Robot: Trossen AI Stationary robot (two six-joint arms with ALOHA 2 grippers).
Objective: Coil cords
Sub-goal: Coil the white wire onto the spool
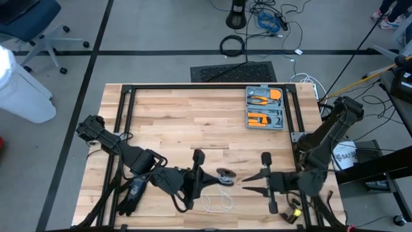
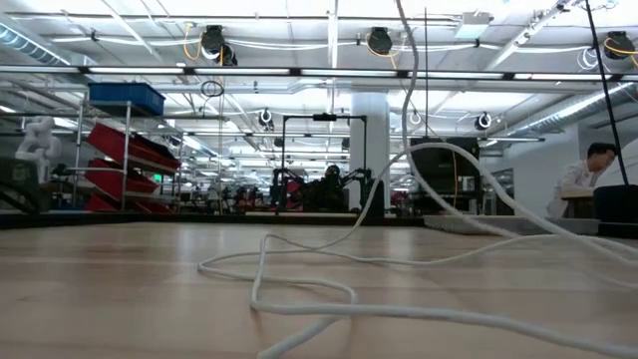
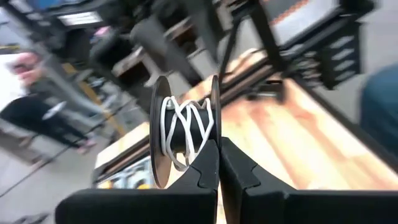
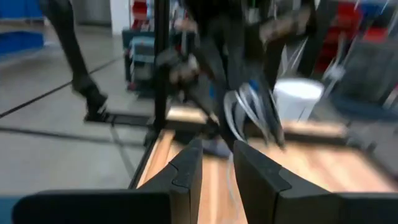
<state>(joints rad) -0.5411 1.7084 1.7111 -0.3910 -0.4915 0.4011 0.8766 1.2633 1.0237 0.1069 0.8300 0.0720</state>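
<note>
A small spool (image 1: 225,174) with two dark round flanges and white cord wound on its black core shows in the left wrist view (image 3: 183,134). My left gripper (image 1: 209,177) is shut on it, above the table's near middle. The rest of the white cord (image 1: 219,201) lies in slack loops on the table near the front edge, and it also shows in the low view (image 2: 299,289). My right gripper (image 1: 244,184) faces the spool from the table's right, its fingers a little apart. In the right wrist view (image 4: 217,158) a faint white strand runs between them toward the blurred spool (image 4: 252,109). My left gripper (image 3: 219,158) pinches the rim of one flange (image 3: 214,140) between its two shut fingers. The fingers come level from the table's left. The spool stands on edge beyond the fingertips, lifted clear of the table, with cord trailing from it down to the table.
A grey tray with orange tools (image 1: 265,108) sits at the far right. A black frame rail (image 1: 193,88) runs along the far edge and down both sides. A dark object (image 1: 132,190) lies at the near left, and a small yellow thing (image 1: 293,212) at the near right.
</note>
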